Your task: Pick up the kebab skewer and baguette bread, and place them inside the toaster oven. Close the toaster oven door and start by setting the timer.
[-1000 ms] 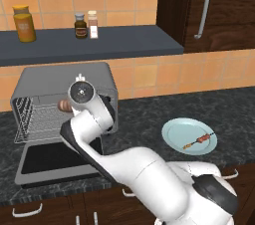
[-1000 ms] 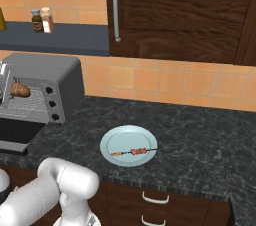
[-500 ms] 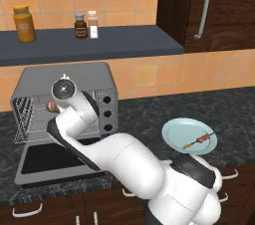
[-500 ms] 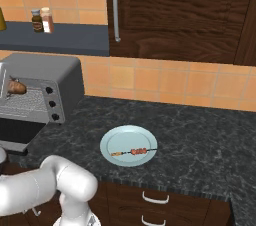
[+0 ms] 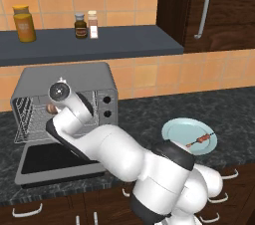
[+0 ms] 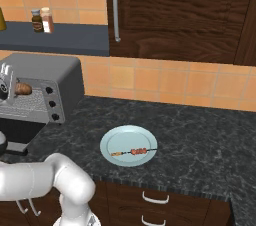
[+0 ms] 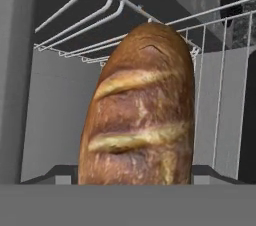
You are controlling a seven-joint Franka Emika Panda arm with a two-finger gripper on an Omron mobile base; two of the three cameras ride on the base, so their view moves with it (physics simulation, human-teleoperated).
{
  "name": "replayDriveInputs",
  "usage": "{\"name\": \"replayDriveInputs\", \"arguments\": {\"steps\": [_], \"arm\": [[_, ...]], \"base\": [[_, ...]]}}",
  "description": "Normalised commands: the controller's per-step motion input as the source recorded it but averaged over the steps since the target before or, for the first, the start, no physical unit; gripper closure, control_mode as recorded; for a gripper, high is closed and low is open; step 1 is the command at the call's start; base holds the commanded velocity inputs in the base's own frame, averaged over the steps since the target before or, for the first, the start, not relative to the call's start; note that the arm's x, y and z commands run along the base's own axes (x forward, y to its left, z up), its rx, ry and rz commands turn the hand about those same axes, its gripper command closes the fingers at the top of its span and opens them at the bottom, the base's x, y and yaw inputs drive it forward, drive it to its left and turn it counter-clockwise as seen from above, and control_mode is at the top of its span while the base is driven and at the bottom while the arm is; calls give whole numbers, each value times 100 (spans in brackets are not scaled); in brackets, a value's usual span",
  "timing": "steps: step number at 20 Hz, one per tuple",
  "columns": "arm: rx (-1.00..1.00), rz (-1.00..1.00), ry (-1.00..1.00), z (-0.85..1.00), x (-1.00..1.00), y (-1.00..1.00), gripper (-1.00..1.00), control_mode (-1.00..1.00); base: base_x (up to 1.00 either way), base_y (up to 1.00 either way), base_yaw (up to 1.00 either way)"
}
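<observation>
A dark stone bench [image 5: 234, 104] under orange tiles carries the toaster oven [image 5: 64, 102], its door [image 5: 57, 162] dropped flat. The baguette bread [image 7: 140, 110] is gripped in the hand [image 5: 52, 109] at the wire rack [image 7: 220, 70] for loading. The kebab skewer [image 6: 132, 151] is left on a plate [image 6: 112, 142], well apart

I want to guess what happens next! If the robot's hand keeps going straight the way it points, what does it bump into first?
Probably the wire rack inside the toaster oven. The gripper, holding the baguette bread, points into the open oven, and the grey back wall lies beyond. Depth is hard to judge.
</observation>
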Motion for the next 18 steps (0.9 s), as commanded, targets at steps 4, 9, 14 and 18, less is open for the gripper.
{"name": "replayDriveInputs", "arguments": {"steps": [4, 9, 14, 18], "arm": [[0, -4, 1, -32, 3, 37, 100, -100], [0, -7, 4, -19, 8, 33, 100, -100], [1, -3, 13, -17, 0, 23, 100, -100], [0, 0, 6, -18, 0, 14, 100, -100]], "base": [[0, 0, 0], [0, 0, 0], [0, 0, 0], [0, 0, 0]]}}
